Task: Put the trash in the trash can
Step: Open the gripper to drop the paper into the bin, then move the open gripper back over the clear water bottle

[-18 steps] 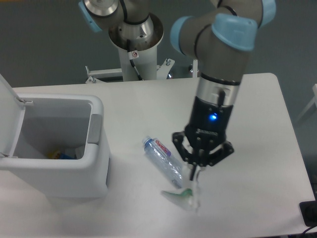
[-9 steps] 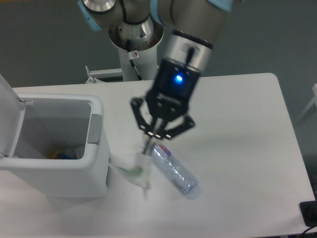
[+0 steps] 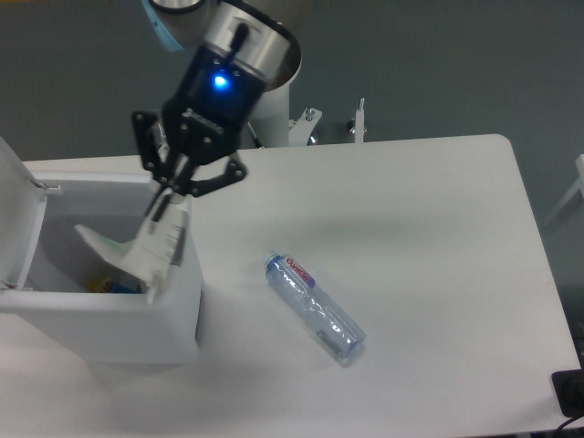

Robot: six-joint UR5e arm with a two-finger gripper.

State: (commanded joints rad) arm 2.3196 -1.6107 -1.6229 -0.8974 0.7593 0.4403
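Note:
My gripper (image 3: 162, 203) is shut on the wrinkly white wrapper (image 3: 137, 251), which hangs below the fingers over the right rim of the trash can (image 3: 109, 315). The can is a white boxy bin at the left with its lid (image 3: 18, 214) hinged open and a grey tab (image 3: 180, 239) partly behind the wrapper. The clear water bottle (image 3: 314, 308) with a red-purple label lies on its side on the white table (image 3: 411, 237), well right of the can and apart from the gripper.
Some coloured items (image 3: 114, 286) lie inside the can. The arm's base column (image 3: 265, 100) stands at the table's back edge. A dark object (image 3: 570, 391) sits at the bottom right corner.
The gripper has carried the wrapper up from beside the bottle and leftward to above the can's right rim. The bottle has not moved on the table.

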